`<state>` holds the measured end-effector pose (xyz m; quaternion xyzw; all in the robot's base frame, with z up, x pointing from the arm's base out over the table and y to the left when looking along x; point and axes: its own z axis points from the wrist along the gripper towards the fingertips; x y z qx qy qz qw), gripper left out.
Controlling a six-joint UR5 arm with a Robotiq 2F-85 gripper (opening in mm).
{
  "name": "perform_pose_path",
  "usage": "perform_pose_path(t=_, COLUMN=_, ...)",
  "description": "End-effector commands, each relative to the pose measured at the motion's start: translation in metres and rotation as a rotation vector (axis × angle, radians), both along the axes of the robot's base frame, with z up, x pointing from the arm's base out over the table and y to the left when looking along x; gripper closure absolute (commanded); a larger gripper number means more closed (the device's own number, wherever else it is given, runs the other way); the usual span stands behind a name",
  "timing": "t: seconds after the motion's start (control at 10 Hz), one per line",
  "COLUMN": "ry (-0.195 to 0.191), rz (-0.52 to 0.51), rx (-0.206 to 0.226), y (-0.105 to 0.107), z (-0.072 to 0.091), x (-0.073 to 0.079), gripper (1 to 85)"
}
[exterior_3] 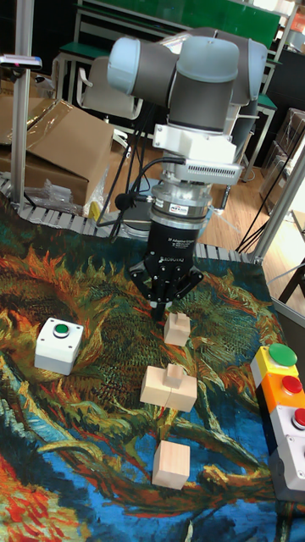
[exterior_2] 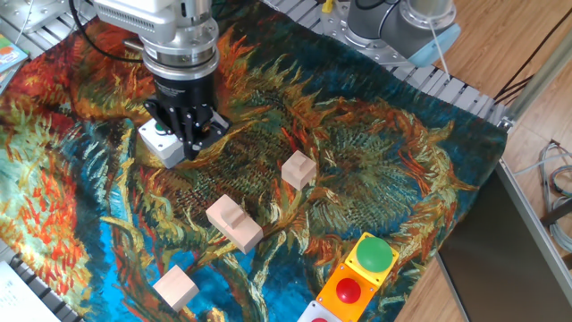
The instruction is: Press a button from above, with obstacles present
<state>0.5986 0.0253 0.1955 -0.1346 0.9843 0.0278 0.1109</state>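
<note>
The small green button (exterior_2: 162, 126) (exterior_3: 61, 330) sits on top of a light grey box (exterior_2: 157, 145) (exterior_3: 56, 349) on the painted cloth. My gripper (exterior_2: 190, 143) (exterior_3: 160, 312) points straight down with its fingertips shut together and nothing held. It hangs beside the box, not over the button. In the tall fixed view it is well to the box's right. Three pale wooden obstacles lie in a row: a small cube (exterior_2: 298, 169) (exterior_3: 177, 329) close to the fingertips, a stepped block (exterior_2: 234, 222) (exterior_3: 169, 386), and a cube (exterior_2: 175, 287) (exterior_3: 172, 463).
A yellow box with a larger green button (exterior_2: 374, 255) (exterior_3: 282, 356) and an orange box with a red button (exterior_2: 348, 291) (exterior_3: 291, 385) stand at the cloth's edge. My arm's base (exterior_2: 393, 22) is at the back, and a cardboard box (exterior_3: 59, 144) lies beyond the table.
</note>
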Motion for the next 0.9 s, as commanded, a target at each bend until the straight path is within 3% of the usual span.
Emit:
perform_pose_path(t=0.0, ry=0.005, rz=0.028, rx=0.031, y=0.008, z=0.002, x=-0.002, gripper=15.0)
perform_pose_path(t=0.2, ry=0.017, rz=0.007, rx=0.016, y=0.003, z=0.001, x=-0.004, gripper=18.7)
perform_pose_path(t=0.4, ry=0.017, rz=0.002, rx=0.038, y=0.009, z=0.001, x=-0.004, gripper=18.7)
perform_pose_path(t=0.8, ry=0.095, rz=0.027, rx=0.020, y=0.005, z=-0.002, x=-0.025, gripper=20.0)
